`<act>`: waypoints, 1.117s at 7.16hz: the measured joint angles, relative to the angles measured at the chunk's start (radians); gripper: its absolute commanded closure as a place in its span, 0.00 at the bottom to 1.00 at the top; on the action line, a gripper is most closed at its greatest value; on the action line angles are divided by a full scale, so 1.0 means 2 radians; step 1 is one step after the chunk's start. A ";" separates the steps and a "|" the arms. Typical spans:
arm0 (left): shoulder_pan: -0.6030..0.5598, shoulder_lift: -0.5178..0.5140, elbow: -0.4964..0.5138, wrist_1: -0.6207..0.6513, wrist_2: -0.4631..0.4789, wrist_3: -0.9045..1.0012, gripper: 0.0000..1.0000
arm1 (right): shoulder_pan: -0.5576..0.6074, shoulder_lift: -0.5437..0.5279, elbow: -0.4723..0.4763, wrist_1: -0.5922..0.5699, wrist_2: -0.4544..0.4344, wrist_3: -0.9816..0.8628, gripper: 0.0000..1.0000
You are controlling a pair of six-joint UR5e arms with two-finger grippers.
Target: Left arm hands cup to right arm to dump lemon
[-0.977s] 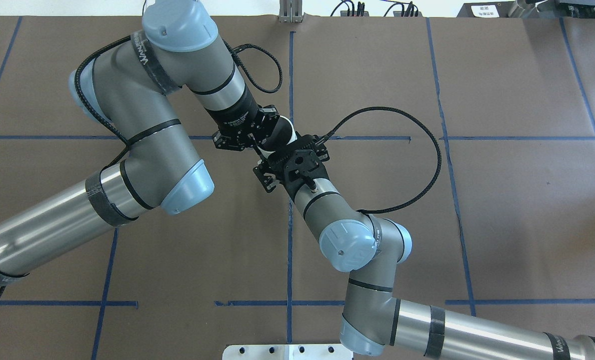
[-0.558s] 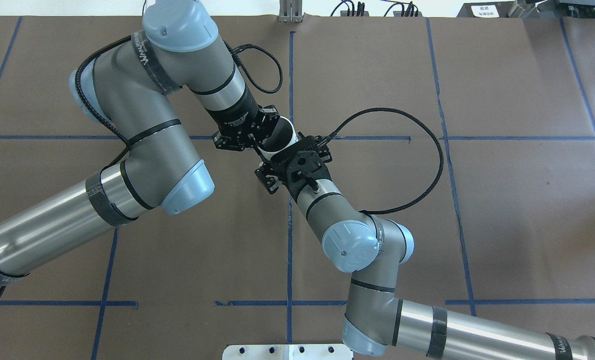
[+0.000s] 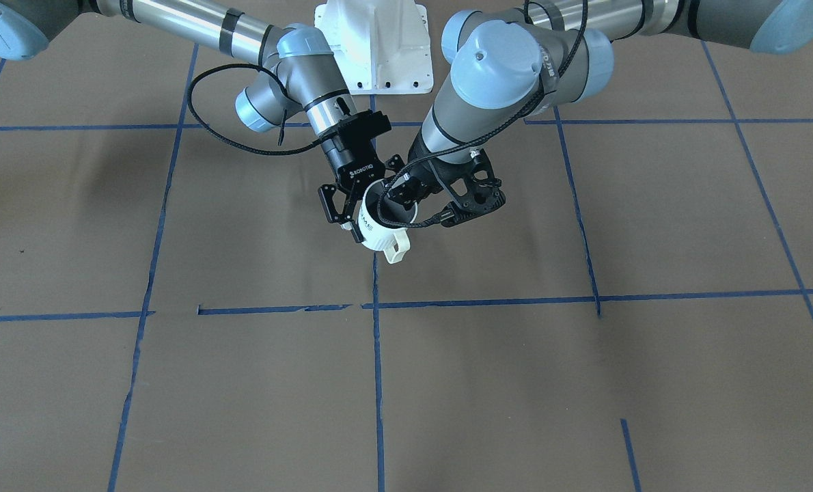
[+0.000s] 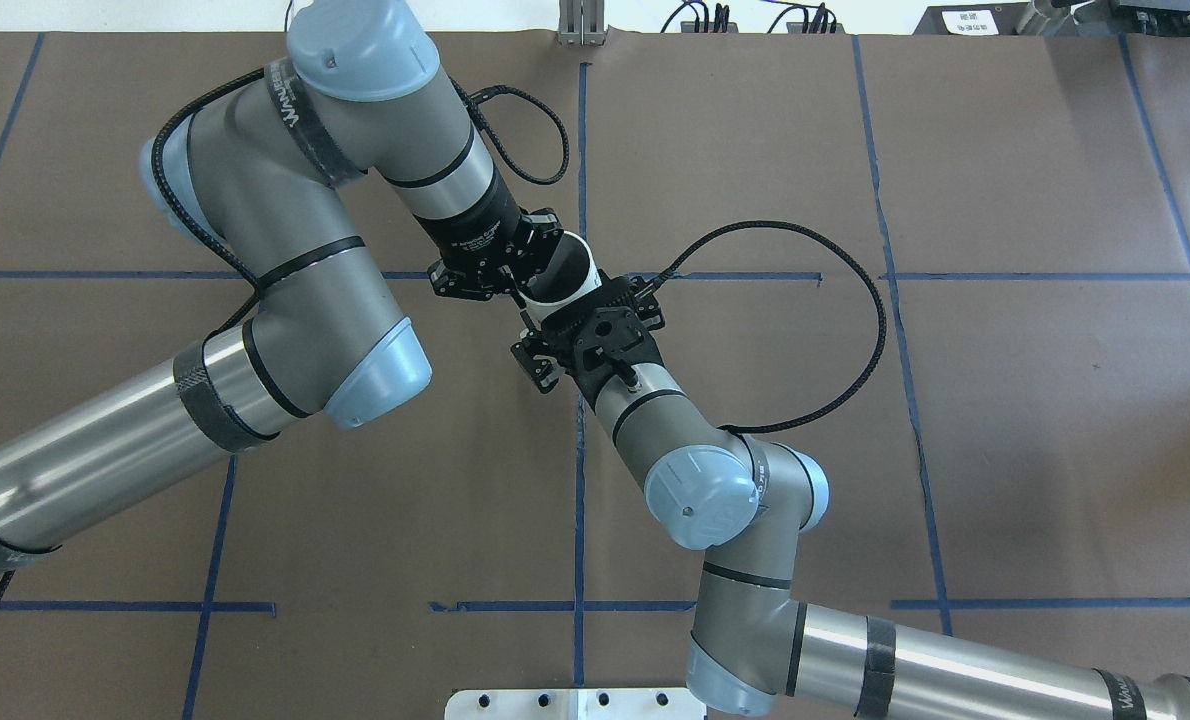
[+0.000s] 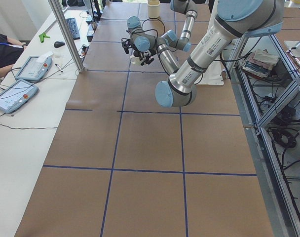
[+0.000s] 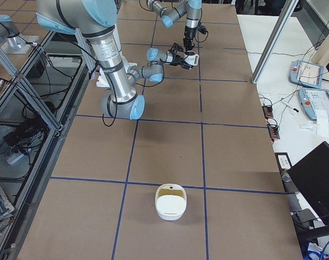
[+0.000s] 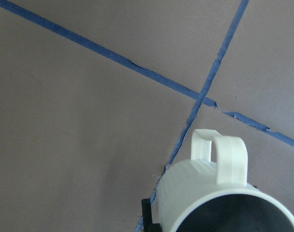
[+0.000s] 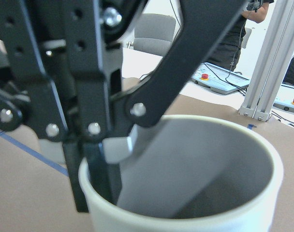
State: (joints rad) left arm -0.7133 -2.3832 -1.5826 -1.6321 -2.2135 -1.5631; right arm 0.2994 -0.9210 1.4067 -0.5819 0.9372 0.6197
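Slightly righted cup [image 4: 561, 270], left fingers [image 8: 99, 176] pinching rim

Cup [image 3: 379, 229] hemmed closely between left gripper [image 3: 406, 196] and right gripper [image 3: 352, 219]; open passage over table [image 3: 584, 376] beyond them; white tub [image 6: 170, 201] well apart.

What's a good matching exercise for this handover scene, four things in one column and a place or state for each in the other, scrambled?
Things:
1. cup
2. left claw
3. right claw
4. white tub

Places and states:
A. stands alone on the table, well away from the cup
B. has one finger inside the cup's rim
C. held off the table, loop handle showing
D. carries white ROBOTIQ lettering on its body

Pairs: 1-C, 2-B, 3-D, 4-A
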 measured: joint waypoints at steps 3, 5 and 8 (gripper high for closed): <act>0.000 0.002 0.003 0.000 0.001 0.001 1.00 | 0.000 0.001 0.000 0.000 0.000 0.000 0.00; -0.002 0.003 0.006 0.000 0.003 0.003 1.00 | 0.000 0.001 0.000 0.000 0.000 0.000 0.00; -0.032 0.002 0.025 0.000 0.005 0.022 1.00 | -0.001 0.000 0.001 0.000 0.000 0.000 0.01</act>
State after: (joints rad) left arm -0.7765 -2.3788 -1.5327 -1.6316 -2.2042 -1.5193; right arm 0.2972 -0.9216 1.4079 -0.5817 0.9372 0.6194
